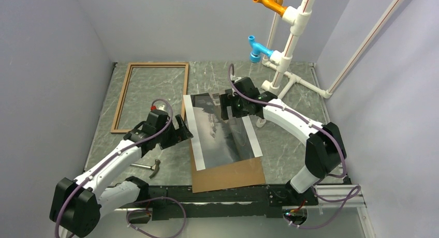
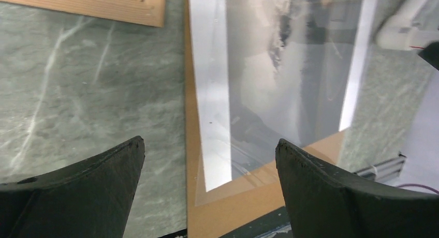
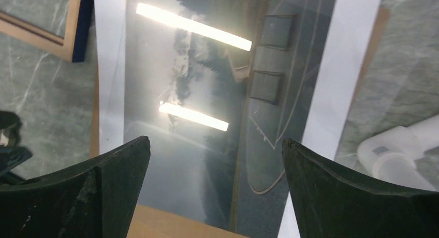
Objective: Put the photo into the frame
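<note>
Not started: the photo [image 1: 222,129] lies at 4 o'clock of the empty frame [image 1: 158,64], while the left gripper [image 1: 181,127] and right gripper [image 1: 227,107] gape, holding nothing.

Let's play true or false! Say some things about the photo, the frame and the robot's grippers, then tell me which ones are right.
1. The photo is already inside the frame. False: the photo lies on a brown board, and the frame lies apart from it with only table showing through.
2. Both grippers are open. True: the left gripper and the right gripper both have their jaws wide apart.
3. The right gripper is holding the photo. False: it hovers above the photo and holds nothing.
4. A hammer lies on the table. True.
</note>
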